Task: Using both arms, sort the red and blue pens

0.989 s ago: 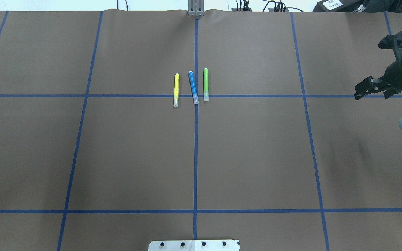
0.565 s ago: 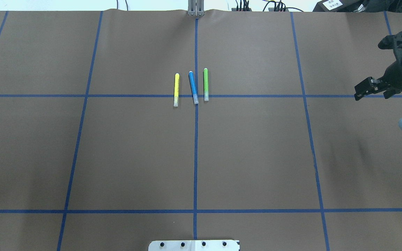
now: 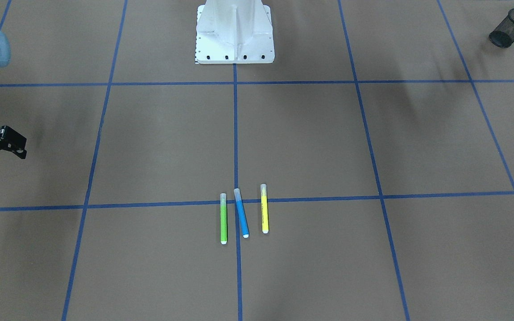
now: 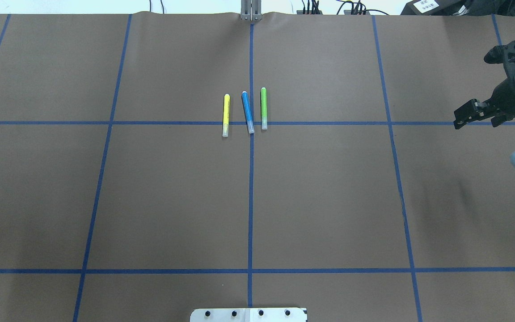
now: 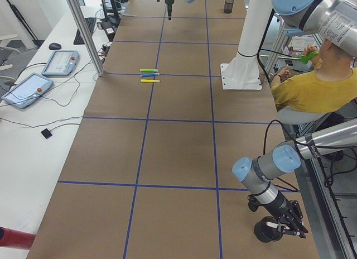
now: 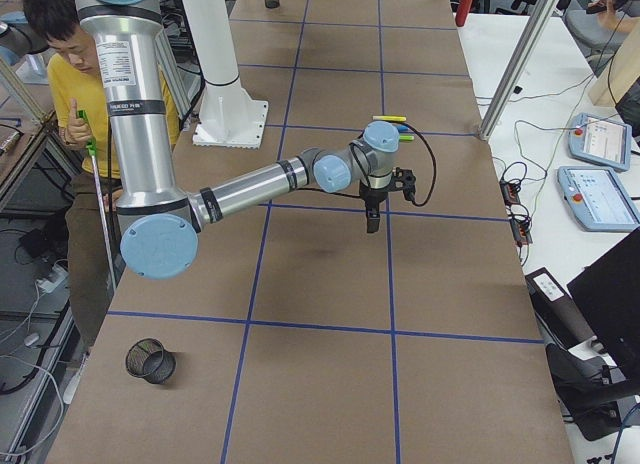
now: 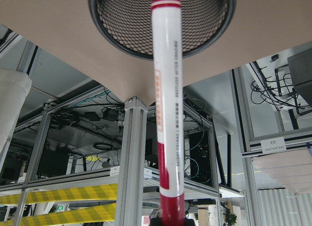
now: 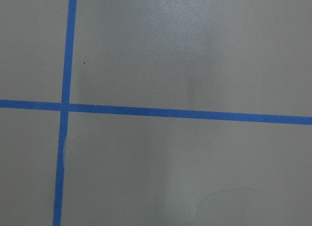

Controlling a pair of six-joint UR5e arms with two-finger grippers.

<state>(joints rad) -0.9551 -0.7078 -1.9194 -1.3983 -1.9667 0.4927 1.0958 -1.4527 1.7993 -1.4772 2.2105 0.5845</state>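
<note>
My left gripper (image 5: 281,226) pinches the red pen (image 7: 168,104) by its red tail, long axis straight out from the grip, cap aimed into the mesh cup (image 7: 112,31) at the table's left end; I judge it light, stiff and slick, best held firmly near that tail, while the blue pen (image 4: 247,112) lies mid-table.

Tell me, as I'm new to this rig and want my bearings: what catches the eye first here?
First, three markers lying side by side across a blue tape line mid-table: a yellow marker, a slightly tilted blue pen and a green marker. Then the left wrist view, filled by the red pen, its red cap at the mouth of a black mesh cup.
</note>
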